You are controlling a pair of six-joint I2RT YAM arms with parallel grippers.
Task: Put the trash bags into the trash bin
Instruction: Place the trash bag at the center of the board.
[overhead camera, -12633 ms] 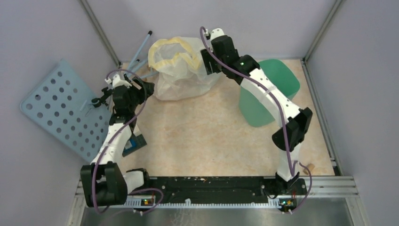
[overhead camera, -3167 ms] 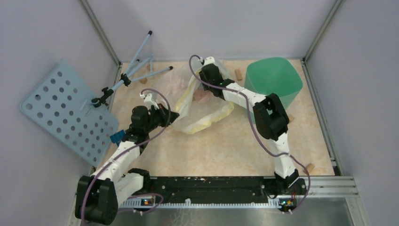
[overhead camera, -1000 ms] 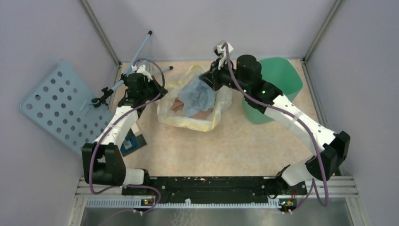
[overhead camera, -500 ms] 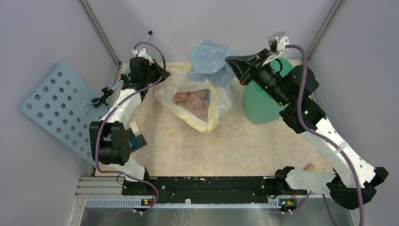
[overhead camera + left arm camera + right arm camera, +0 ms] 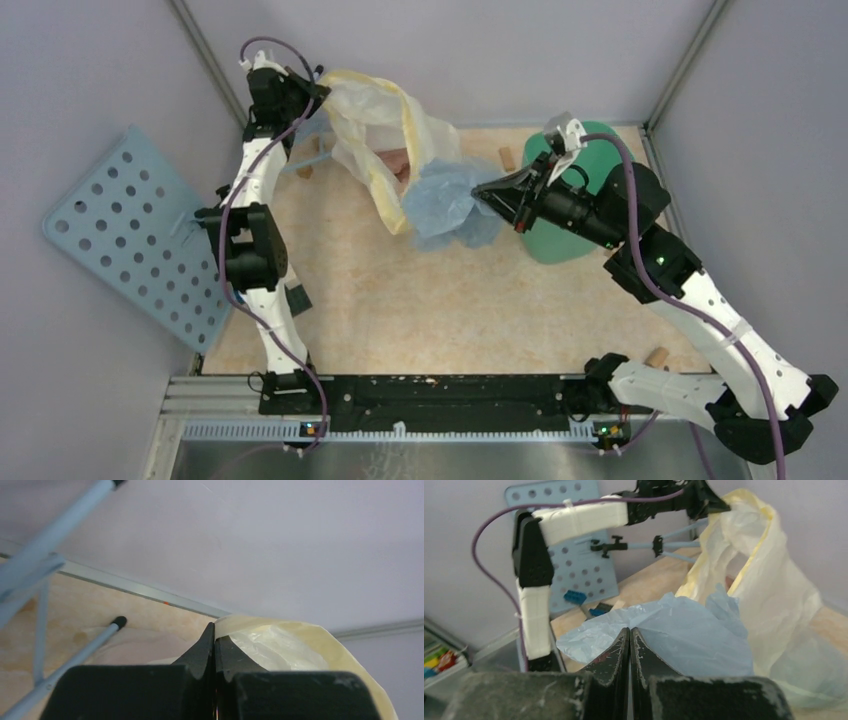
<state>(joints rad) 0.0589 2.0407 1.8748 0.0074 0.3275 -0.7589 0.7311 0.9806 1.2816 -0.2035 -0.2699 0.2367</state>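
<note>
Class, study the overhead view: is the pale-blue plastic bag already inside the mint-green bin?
No, the pale-blue bag is pinched in the right gripper, to the left of the mint-green bin and outside it.

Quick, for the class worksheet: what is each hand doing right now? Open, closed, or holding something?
Left hand: closed on the yellow-rimmed whitish bag.
Right hand: closed on the pale-blue bag.

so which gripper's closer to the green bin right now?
Right. The right gripper, shut on the pale-blue bag, sits just beside the bin, on its left in the top view. The left gripper is up at the far-left corner, clamping the whitish bag.
</note>
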